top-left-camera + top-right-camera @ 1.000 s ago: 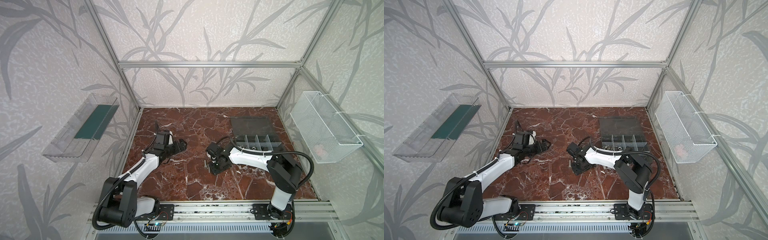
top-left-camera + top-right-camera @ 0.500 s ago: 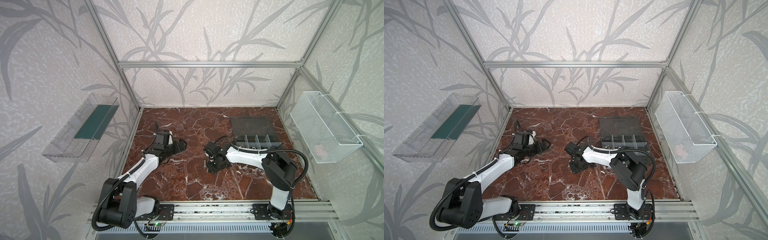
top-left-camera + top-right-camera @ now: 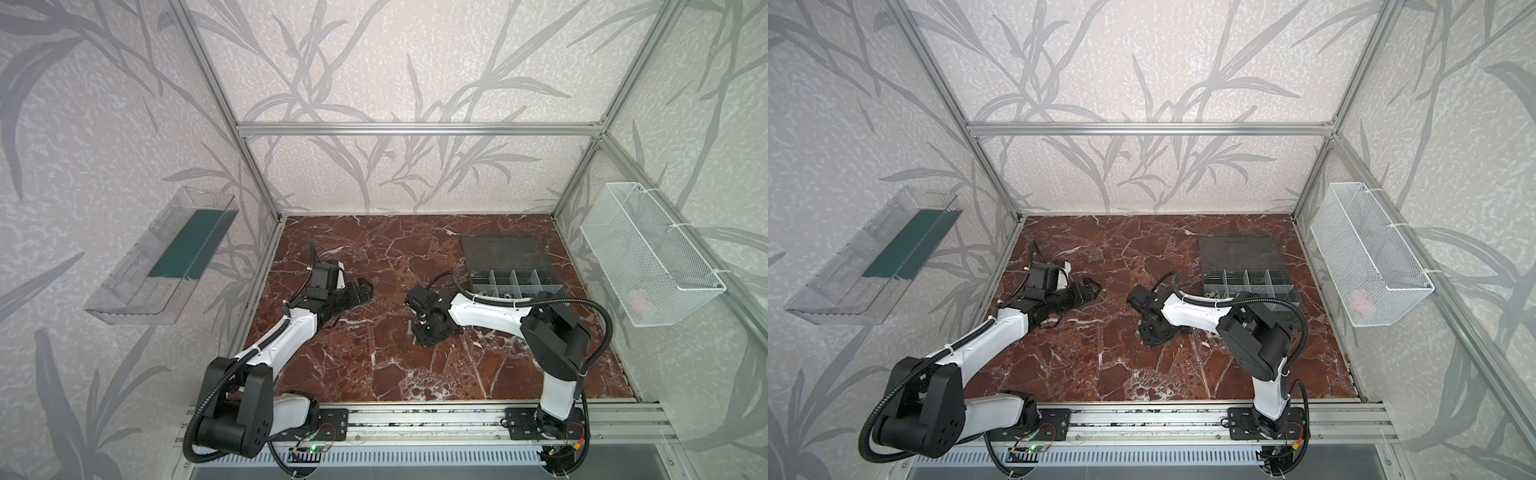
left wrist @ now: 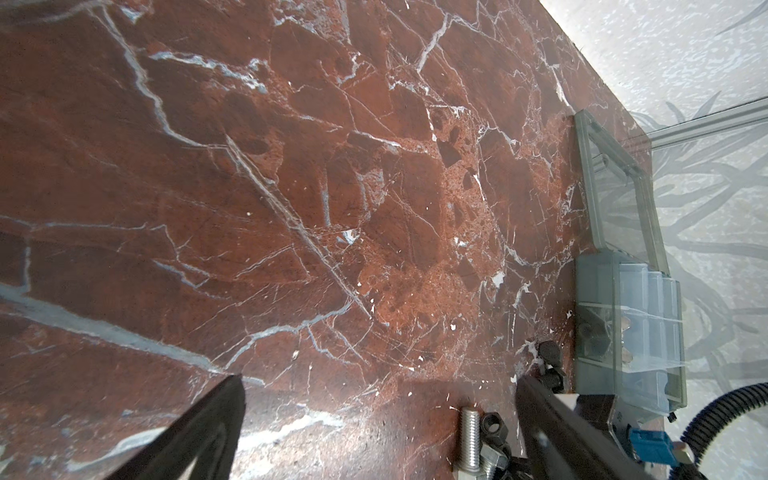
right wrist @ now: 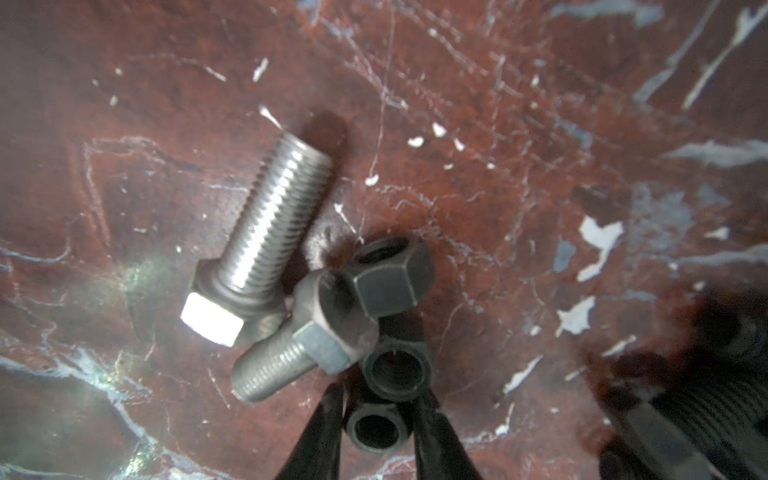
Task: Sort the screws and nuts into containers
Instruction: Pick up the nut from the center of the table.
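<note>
**Black nut pinched at mid-table**

Marble top (image 3: 374, 365), red-brown, carries a tight pile at its centre, left of the box (image 3: 515, 279), whose lid (image 3: 503, 253) lies flat on the far side. Two silver bolts (image 5: 274, 216) touch. One bolt's head leans on a second nut (image 5: 390, 274), and a third nut (image 5: 399, 368) crowds the fingertips. Between pile and box lie black screws (image 4: 550, 353). The right arm partly hides the box's near cells in both top views. The right gripper (image 5: 378, 395) pinches a black nut (image 5: 376, 430) at the pile's edge, a finger against each flank. The left gripper (image 4: 379, 378) is spread wide and empty, left of the pile.
</note>
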`<state>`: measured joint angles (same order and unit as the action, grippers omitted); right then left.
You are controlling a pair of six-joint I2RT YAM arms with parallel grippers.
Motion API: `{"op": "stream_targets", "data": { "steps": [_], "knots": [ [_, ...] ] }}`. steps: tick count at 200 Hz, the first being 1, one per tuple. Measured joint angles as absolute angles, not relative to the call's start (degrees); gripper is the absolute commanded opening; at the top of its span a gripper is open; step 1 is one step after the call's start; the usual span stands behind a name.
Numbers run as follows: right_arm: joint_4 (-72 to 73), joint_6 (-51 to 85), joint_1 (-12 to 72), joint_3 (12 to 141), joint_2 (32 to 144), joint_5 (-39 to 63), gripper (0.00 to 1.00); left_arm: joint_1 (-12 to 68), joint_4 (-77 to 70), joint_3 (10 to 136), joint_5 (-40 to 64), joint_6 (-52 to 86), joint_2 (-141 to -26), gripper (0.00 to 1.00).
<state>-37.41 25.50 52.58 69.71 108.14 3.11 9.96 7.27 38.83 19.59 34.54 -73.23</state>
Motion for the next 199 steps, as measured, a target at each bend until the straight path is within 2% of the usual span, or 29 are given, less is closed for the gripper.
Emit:
{"op": "stream_targets", "data": {
  "steps": [46,86,117,161,199],
  "knots": [
    [-39.2,25.3,53.0,70.8,108.7,1.9,0.00,10.0,7.3,38.8,19.6,34.5,-73.1,0.99],
    [-39.5,24.9,52.5,70.8,107.9,1.3,0.00,10.0,7.3,38.8,19.6,34.5,-72.7,0.99],
    [-40.3,23.3,49.1,70.5,101.6,1.8,0.00,9.9,7.3,38.8,19.5,34.5,-72.5,0.99],
    [-41.4,20.3,33.9,70.1,87.7,0.8,0.00,9.9,7.3,38.8,19.4,34.5,-72.5,0.99],
    [-42.8,19.4,20.2,69.3,84.4,-2.8,0.00,9.9,7.3,38.8,19.4,34.5,-72.5,0.99]
  ]
}}
